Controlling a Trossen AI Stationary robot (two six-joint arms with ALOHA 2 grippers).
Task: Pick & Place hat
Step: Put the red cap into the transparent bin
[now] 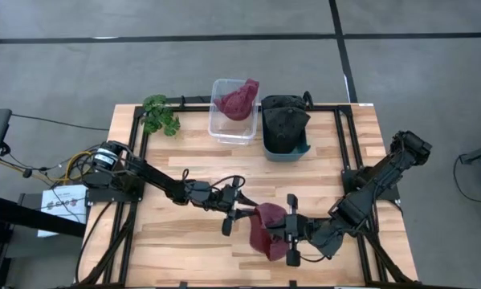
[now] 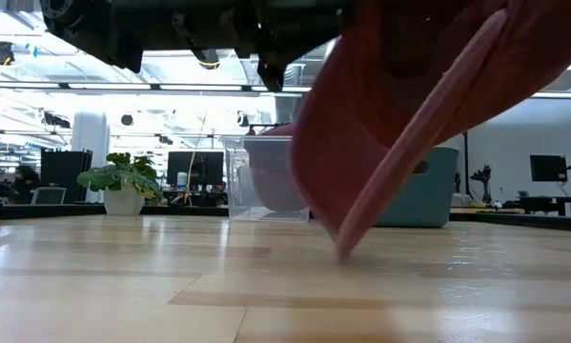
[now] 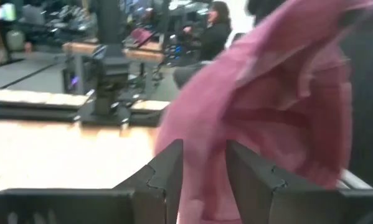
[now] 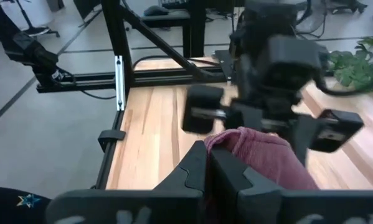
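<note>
Item: maroon hat [image 1: 266, 229], front-centre of table [image 1: 176, 249], hanging w/ brim tip near or on wood.
Right hand [image 1: 289, 230]: clamped on hat fabric.
Left hand [image 1: 234, 210]: fingers apart, at hat edge.
Advice: lift clear before moving twd clear bin [image 1: 222, 127].

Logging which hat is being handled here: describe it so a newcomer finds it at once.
Start at the wooden table and go to its near edge, where both arms meet. The dark red hat hangs there in the right gripper, beside the open left gripper. The other red hat sits in a clear bin.
</note>
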